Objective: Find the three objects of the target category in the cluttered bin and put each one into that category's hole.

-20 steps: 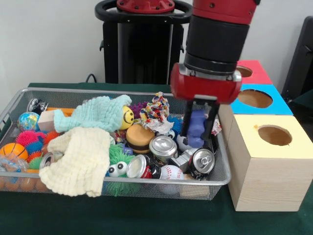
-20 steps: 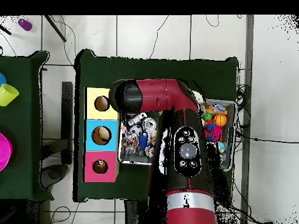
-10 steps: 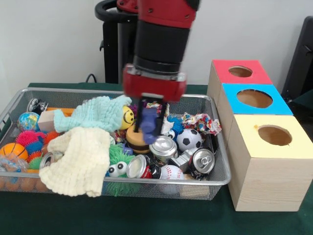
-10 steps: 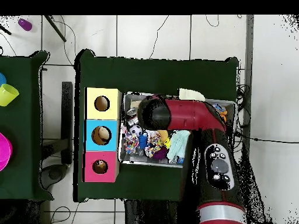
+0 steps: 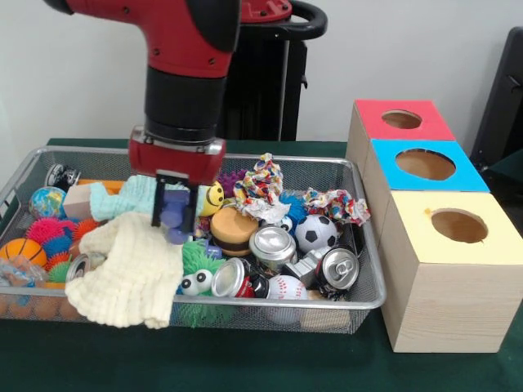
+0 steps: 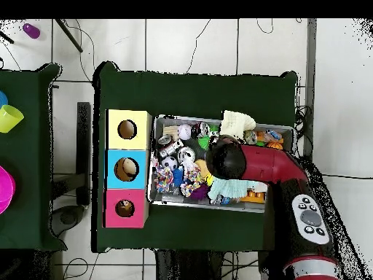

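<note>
A blue toy (image 5: 173,209) is clamped between the fingers of the gripper (image 5: 174,214). It is held above the cream cloth (image 5: 131,268) and green cloth (image 5: 155,189) inside the wire bin (image 5: 359,296).

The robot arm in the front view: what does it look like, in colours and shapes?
The arm is thick and round: a red shell above, a black cylinder below it, then a red block. From the block hangs the small black claw with bluish-purple inner parts.
</note>
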Controlling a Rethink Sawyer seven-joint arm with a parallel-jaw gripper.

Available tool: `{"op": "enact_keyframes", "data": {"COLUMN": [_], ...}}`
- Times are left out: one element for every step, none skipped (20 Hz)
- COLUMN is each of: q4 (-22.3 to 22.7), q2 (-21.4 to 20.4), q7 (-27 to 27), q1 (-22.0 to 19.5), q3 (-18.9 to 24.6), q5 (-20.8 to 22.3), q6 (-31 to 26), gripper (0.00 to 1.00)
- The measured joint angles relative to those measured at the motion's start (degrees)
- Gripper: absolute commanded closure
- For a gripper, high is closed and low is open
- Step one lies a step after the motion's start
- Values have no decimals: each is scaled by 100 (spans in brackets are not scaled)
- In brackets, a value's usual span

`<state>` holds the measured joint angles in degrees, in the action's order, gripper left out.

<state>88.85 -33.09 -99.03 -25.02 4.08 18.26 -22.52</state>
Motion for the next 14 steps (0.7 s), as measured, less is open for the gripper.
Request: {"op": "enact_keyframes", "data": {"q4": [40,69,114,145,192,220,254,290,304,326,371,416,437,481], "q2": [18,22,20,15,3,-8,-27,-63,-80,-105,-154,-202,-222,-261], "q7": [0,0,0,0,0,0,0,0,0,0,0,0,0,0], "q1": [-77,-124,-186,-223,-274,-302,-336,-372,-382,-396,-403,-411,-409,-407], "q3": [18,31,49,64,85,100,122,149,160,177,192,208,211,220], "q5": [48,80,121,146,187,212,236,261,268,271,271,271,270,271], "q6": [0,0,0,1,1,0,0,1,1,1,1,1,1,1], "gripper": [100,100,100,100,100,100,100,100,100,100,100,100,100,100]}}
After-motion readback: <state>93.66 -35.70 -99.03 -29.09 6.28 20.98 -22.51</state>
